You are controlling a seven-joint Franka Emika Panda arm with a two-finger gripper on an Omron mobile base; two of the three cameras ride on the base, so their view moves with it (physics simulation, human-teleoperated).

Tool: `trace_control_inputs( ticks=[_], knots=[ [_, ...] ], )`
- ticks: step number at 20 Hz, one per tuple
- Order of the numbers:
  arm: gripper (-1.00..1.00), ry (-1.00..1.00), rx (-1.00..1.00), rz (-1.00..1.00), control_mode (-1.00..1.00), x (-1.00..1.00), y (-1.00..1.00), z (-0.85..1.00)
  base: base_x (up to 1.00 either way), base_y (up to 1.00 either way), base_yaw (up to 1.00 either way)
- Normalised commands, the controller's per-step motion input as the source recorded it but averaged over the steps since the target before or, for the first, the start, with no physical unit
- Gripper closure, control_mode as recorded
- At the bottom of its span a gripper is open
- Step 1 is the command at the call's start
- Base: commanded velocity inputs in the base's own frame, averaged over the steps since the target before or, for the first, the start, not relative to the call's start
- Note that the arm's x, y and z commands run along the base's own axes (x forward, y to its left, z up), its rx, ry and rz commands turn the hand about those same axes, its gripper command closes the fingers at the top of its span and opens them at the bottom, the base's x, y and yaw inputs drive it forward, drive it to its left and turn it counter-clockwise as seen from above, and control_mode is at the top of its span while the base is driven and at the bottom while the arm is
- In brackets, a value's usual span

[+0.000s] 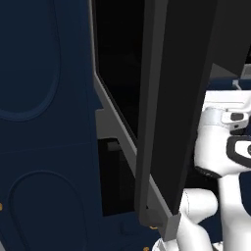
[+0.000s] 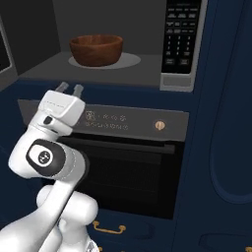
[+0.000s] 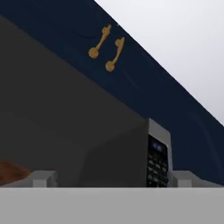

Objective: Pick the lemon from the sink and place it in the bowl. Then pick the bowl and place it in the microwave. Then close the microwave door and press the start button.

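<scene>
Two steps left: you must close the microwave door (image 1: 171, 98) and press start.
Bowl (image 2: 96, 49): sits inside the microwave (image 2: 113, 44), on the round plate near the cavity's middle; whether the lemon lies in it you cannot tell.
Gripper (image 2: 71, 89): released, fingers apart, empty, below the cavity's front edge.
Door handling: likely stiff, light on its hinge, glass slippery; push the flat face near its free edge.
Nearby: keypad (image 2: 180, 34) at right, oven (image 2: 123, 162) beneath; your own arm stands near the door's swing.
</scene>
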Motion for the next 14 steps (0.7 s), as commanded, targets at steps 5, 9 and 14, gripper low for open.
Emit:
trace_control_inputs(
  ticks=[5, 9, 14],
  knots=[
    [-1.00, -0.01, -0.12, -0.24, -1.00, -0.08, 1.00, -0.86, 0.00, 0.00, 0.00],
    [-1.00, -0.04, -0.03, -0.24, -1.00, -0.46, 1.00, -0.58, 0.00, 0.00, 0.00],
    [-1.00, -0.18, -0.22, -0.39, -1.00, -0.12, 1.00, -0.27, 0.00, 0.00, 0.00]
  ],
)
